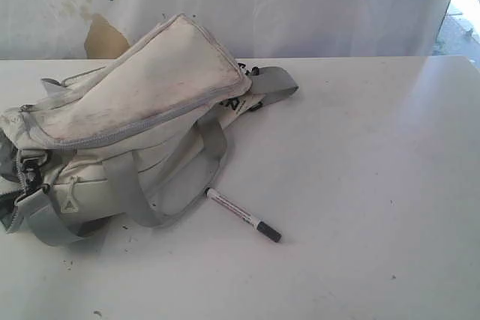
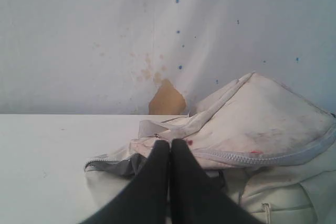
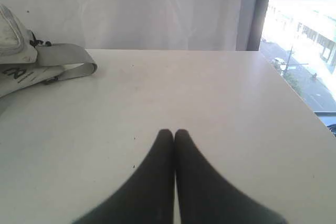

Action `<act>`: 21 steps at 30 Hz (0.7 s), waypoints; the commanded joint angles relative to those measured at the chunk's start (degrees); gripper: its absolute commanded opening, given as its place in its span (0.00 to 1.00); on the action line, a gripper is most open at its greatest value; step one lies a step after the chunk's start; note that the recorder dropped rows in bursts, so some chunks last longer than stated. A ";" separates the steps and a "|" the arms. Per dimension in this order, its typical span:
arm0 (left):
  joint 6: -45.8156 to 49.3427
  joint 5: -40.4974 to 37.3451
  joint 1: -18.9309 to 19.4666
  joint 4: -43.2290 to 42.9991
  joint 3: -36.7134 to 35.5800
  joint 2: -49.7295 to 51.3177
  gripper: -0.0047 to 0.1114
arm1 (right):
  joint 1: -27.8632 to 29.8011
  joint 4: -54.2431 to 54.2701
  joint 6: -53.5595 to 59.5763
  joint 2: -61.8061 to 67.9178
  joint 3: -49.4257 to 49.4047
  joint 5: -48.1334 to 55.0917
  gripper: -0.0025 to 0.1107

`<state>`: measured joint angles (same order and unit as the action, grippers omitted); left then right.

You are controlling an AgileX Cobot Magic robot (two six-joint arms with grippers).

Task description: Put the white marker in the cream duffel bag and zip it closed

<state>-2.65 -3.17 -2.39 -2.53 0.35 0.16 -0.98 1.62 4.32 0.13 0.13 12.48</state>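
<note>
The cream duffel bag (image 1: 135,133) lies on the left of the white table, its top flap raised and its grey zipper undone. Beside its lower right edge the white marker (image 1: 241,214) lies flat on the table, black cap pointing right. Neither arm shows in the exterior view. In the left wrist view my left gripper (image 2: 170,142) is shut and empty, its tips in front of the cream duffel bag (image 2: 262,124) near the open zipper and dark lining. My right gripper (image 3: 174,132) is shut and empty over bare table, with the bag's end (image 3: 21,61) far off to one side.
The white table (image 1: 360,155) reaches to a white wall behind. A grey webbing strap (image 1: 274,84) trails from the bag's far end. A brown patch (image 1: 103,37) marks the wall behind the bag. A bright window lies past the table's right edge.
</note>
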 commanded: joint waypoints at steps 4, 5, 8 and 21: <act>-0.07 0.07 0.00 0.08 -0.35 -0.16 0.04 | 0.38 0.06 -0.01 -0.13 -0.13 0.16 0.02; -0.07 0.07 0.00 0.08 -0.35 -0.16 0.04 | 0.38 0.06 -0.01 -0.13 -0.13 0.16 0.02; -0.07 0.07 0.00 0.08 -0.35 -0.16 0.04 | 0.38 0.06 -0.01 -0.13 -0.13 0.16 0.02; -0.08 3.53 0.00 0.08 -0.35 -0.16 0.04 | 0.38 0.07 -0.01 -0.13 -0.13 -2.60 0.02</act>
<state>-2.65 -2.91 -2.39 -2.53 0.35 0.16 -0.98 1.62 4.32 0.13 0.13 12.11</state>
